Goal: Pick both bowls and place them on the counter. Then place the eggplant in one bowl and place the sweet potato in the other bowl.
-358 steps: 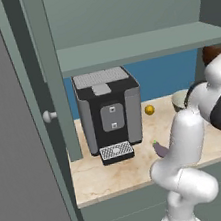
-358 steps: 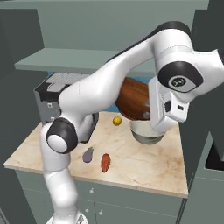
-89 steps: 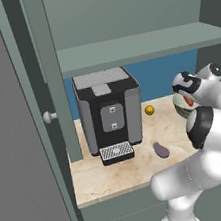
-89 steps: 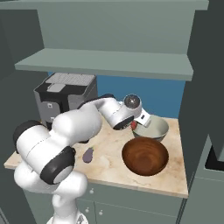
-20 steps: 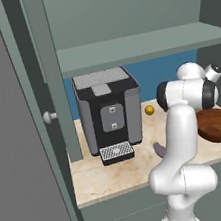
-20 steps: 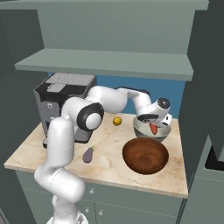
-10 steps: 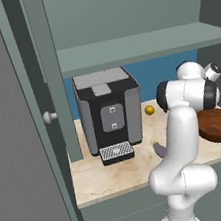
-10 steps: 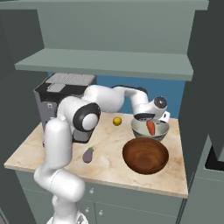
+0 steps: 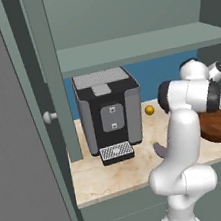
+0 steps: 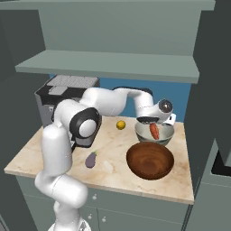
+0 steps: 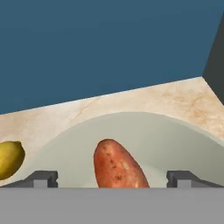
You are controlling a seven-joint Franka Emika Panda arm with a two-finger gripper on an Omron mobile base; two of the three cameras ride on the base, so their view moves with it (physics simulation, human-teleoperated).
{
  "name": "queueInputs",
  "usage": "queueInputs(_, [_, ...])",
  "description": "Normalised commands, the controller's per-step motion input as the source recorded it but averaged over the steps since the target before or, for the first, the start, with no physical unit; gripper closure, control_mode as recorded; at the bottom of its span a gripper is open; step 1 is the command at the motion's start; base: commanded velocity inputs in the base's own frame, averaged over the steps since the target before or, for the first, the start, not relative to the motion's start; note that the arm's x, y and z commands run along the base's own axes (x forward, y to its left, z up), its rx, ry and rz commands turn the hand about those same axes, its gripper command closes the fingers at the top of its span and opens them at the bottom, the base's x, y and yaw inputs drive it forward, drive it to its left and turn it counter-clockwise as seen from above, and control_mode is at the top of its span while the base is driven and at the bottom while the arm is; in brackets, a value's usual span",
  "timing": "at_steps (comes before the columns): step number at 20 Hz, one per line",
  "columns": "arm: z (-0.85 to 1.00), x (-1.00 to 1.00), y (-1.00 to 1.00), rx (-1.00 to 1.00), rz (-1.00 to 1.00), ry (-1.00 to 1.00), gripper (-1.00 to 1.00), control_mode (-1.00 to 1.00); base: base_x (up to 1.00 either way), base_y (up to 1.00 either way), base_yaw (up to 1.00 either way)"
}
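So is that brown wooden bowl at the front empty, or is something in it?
Empty. The right base view shows the brown wooden bowl with a bare inside, while the sweet potato sits in the grey bowl behind it.

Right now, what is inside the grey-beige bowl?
The sweet potato lies inside the grey-beige bowl, between the tips of the open claw. The bowl's bottom below it is covered, so nothing else can be confirmed there.

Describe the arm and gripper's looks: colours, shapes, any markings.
The arm is glossy white, built of rounded tubular links with dark grey-black bands at the joints. The gripper has two small dark grey, blocky finger tips. No cables or markings show.
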Motion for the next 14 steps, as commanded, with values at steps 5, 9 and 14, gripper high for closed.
queueInputs(5, [0.25,-0.32,0.06,-0.01,0.0,-0.12,-1.0,-1.0,0.0,0.0,0.0])
queueInputs(9, [0.3,-0.29,0.17,0.0,0.0,-0.01,-1.0,-1.0,0.0,0.0,0.0])
queueInputs(14, [0.35,-0.35,0.12,0.0,0.0,0.0,-1.0,-1.0,0.0,0.0,0.0])
